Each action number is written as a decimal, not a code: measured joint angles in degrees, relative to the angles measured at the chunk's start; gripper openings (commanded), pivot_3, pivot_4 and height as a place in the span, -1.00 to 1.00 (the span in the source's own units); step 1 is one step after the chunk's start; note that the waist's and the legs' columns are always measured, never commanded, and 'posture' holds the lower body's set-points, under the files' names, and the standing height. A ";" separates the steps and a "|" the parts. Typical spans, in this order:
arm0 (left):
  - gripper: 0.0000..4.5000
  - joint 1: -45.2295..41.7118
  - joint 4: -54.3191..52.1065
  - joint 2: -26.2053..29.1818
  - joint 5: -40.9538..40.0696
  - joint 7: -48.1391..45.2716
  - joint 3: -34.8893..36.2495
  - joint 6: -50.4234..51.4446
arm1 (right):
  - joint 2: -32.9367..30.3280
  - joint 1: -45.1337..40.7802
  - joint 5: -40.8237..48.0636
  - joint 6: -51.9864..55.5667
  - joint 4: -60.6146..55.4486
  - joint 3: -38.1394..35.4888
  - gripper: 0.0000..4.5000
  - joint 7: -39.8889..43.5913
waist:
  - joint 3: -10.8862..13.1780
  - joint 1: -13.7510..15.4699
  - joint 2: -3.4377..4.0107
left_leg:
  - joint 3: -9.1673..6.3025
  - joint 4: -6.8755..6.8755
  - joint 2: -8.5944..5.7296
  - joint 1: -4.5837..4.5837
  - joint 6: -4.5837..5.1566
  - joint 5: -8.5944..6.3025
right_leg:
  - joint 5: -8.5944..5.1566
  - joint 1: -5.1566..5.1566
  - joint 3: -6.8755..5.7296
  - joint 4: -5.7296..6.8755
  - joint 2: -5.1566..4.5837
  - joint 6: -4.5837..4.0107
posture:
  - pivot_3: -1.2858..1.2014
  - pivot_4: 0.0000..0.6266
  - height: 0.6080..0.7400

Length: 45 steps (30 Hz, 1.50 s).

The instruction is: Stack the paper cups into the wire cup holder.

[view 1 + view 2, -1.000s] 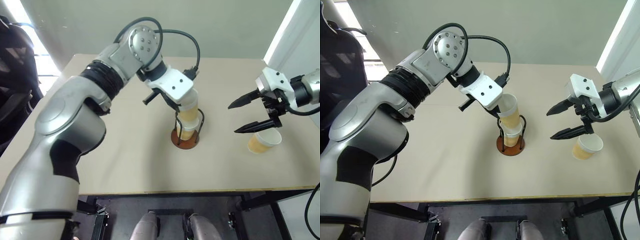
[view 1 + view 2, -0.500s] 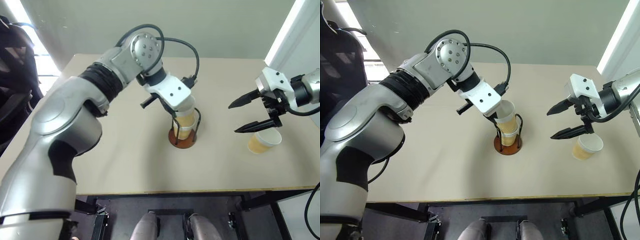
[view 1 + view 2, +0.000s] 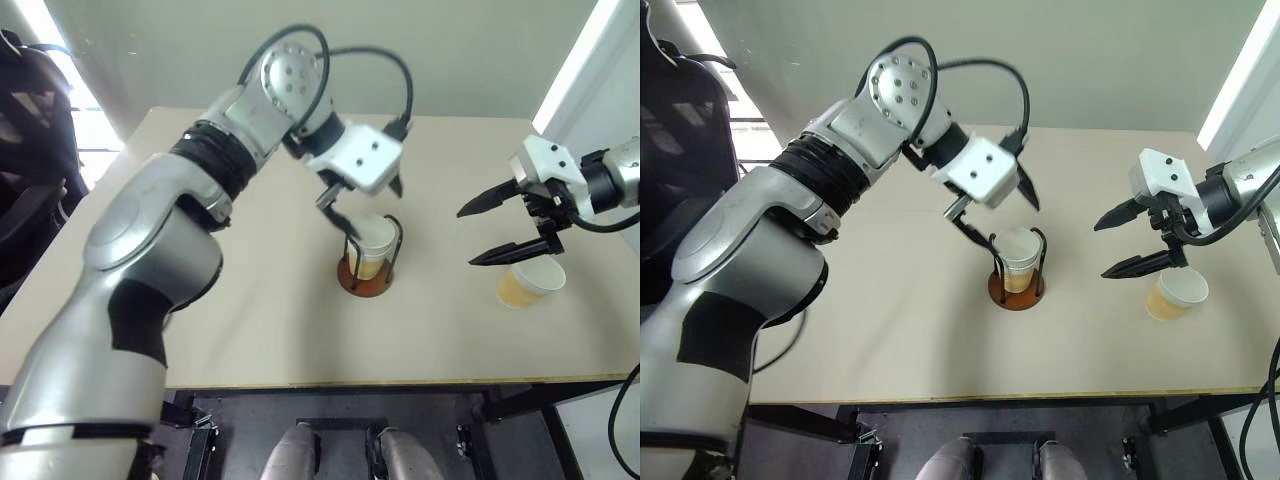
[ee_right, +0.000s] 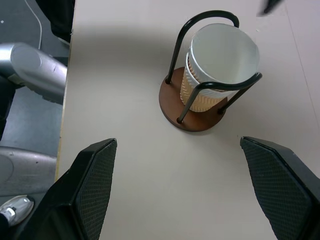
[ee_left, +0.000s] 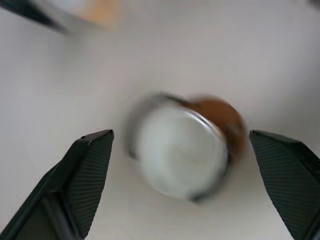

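Where it gripped before, left pincer (image 3: 995, 210) open above nested paper cups (image 3: 1017, 255).

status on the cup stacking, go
Left gripper open above the holder, empty. Right gripper open, empty, over the last cup. Stacked cups seated in the holder. Nothing in the way.

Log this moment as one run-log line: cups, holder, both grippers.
left gripper: open, above holder | right gripper: open, empty | wire cup holder: two nested paper cups inside | loose cup: on table, under right gripper
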 measured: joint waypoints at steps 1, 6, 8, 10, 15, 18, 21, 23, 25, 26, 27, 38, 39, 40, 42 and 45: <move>0.98 0.19 1.24 -0.38 -0.27 0.03 3.01 1.72 | 0.24 0.03 -0.38 -0.10 0.20 -0.01 0.81 -0.12 | 0.00 -0.03 0.01 | 0.00 0.00 0.00 0.00 0.00 0.00 | 0.00 0.00 0.00 0.00 0.00 0.00 | 0.03 -0.52 1.00; 0.98 3.31 6.32 0.06 -5.35 1.99 23.89 18.80 | 0.93 2.03 -1.59 -0.05 1.86 -2.10 0.81 -1.95 | 0.04 -0.37 0.10 | 0.00 -0.03 0.01 -0.01 0.00 0.00 | 0.00 -0.02 -0.01 -0.04 0.03 0.01 | 0.03 -0.52 1.00; 0.98 3.86 6.03 1.26 -6.88 2.58 29.99 25.58 | 0.89 2.41 -2.18 0.46 2.15 -2.67 0.81 -2.22 | 0.04 -0.43 0.10 | 0.00 -0.03 0.02 -0.01 0.00 0.00 | -0.02 -0.02 0.00 -0.06 0.03 0.05 | 0.03 -0.52 1.00; 0.98 4.42 4.83 2.12 -7.46 3.48 34.45 30.57 | 0.76 2.74 -2.53 0.53 2.24 -3.17 0.81 -2.24 | 0.05 -0.48 0.11 | 0.00 -0.03 0.02 -0.03 0.00 0.00 | -0.03 -0.01 0.00 -0.12 0.02 0.06 | 0.03 -0.52 1.00; 0.98 12.71 -6.90 6.05 -7.84 0.84 39.12 43.71 | 0.12 3.99 -4.31 -1.42 2.45 -4.34 0.81 -2.31 | 0.02 -0.33 0.25 | 0.05 -0.01 -0.03 -0.01 -0.02 0.02 | -0.02 0.04 0.02 -0.22 0.02 0.11 | 0.03 -0.52 1.00; 0.98 22.26 -18.94 11.84 -11.05 0.20 36.21 49.96 | -2.64 6.45 -7.29 -6.26 4.27 -4.45 0.81 -1.37 | 0.03 -0.46 0.26 | 0.07 0.05 -0.01 0.00 -0.52 0.37 | -0.01 0.03 0.05 -0.17 0.04 0.15 | 0.03 -0.52 1.00; 0.98 25.58 -26.45 14.86 -13.95 0.12 33.38 53.32 | -4.33 7.04 -9.96 -11.40 6.46 -4.24 0.81 -0.43 | 0.03 -0.10 0.25 | 0.03 0.06 -0.02 -0.01 -0.48 0.37 | 0.00 0.02 0.05 -0.15 0.01 0.15 | 0.03 -0.52 1.00; 0.98 25.57 -29.63 15.54 -15.01 0.10 32.79 53.39 | -4.85 7.04 -10.36 -13.71 6.57 -3.63 0.81 -0.18 | 0.03 0.01 0.26 | 0.04 0.06 -0.03 0.11 -0.08 0.14 | 0.00 0.13 0.06 -0.14 -0.01 0.15 | 0.03 -0.52 1.00; 0.98 25.56 -30.41 15.41 -15.27 0.09 32.30 53.22 | -5.67 7.29 -10.44 -15.58 6.86 -2.52 0.81 -0.08 | 0.03 0.02 0.27 | 0.03 0.05 -0.03 0.32 0.07 0.04 | -0.01 0.33 0.08 -0.13 -0.02 0.13 | 0.03 -0.52 1.00; 0.98 25.56 -30.36 15.04 -15.26 0.09 32.31 53.05 | -6.26 7.56 -10.79 -16.89 7.19 -2.04 0.81 -0.03 | 0.03 0.01 0.28 | 0.04 0.04 -0.03 0.34 0.10 0.03 | -0.02 0.34 0.07 -0.13 -0.01 0.10 | 0.03 -0.52 1.00; 0.98 25.56 -30.31 14.60 -15.26 0.09 32.31 52.89 | -7.11 7.90 -11.21 -18.30 7.63 -1.46 0.81 -0.02 | 0.03 0.02 0.27 | 0.03 0.04 -0.03 0.34 0.10 0.03 | -0.01 0.34 0.08 -0.13 -0.02 0.10 | 0.03 -0.52 1.00; 0.98 25.55 -30.05 13.36 -16.50 0.08 32.31 52.86 | -11.60 11.60 -13.25 -25.57 10.52 2.01 0.81 0.05 | 0.03 -0.81 0.29 | 0.03 0.04 -0.03 0.39 0.06 0.13 | 0.15 0.37 0.13 -0.12 0.00 0.00 | 0.03 -0.52 1.00; 0.98 25.55 -30.04 13.36 -16.43 0.08 32.31 52.85 | -11.39 11.73 -14.10 -26.40 11.44 2.09 0.81 0.05 | 0.03 -0.83 0.30 | 0.03 0.04 -0.03 0.38 0.07 0.13 | 0.17 0.37 0.14 -0.13 0.00 0.02 | 0.03 -0.52 1.00; 0.98 25.55 -30.04 13.37 -16.41 0.08 32.31 52.85 | -11.06 11.72 -14.76 -26.98 12.01 2.08 0.81 0.05 | 0.03 -0.86 0.29 | 0.03 0.04 -0.03 0.39 0.06 0.13 | 0.17 0.37 0.14 -0.14 0.00 0.03 | 0.03 -0.52 1.00; 0.98 25.55 -30.07 13.36 -16.35 0.08 32.31 52.85 | -10.07 11.71 -16.46 -28.46 13.26 2.08 0.81 0.05 | 0.03 -0.88 0.29 | 0.02 0.03 -0.02 0.38 0.07 0.12 | 0.18 0.37 0.14 -0.17 0.01 0.05 | 0.03 -0.52 1.00; 0.98 25.56 -30.11 13.36 -16.30 0.08 32.38 52.89 | -8.33 11.77 -18.77 -30.54 14.83 2.08 0.81 0.04 | 0.04 -0.83 0.30 | 0.02 0.00 -0.02 0.37 0.08 0.12 | 0.20 0.37 0.14 -0.22 0.00 0.07 | 0.03 -0.52 1.00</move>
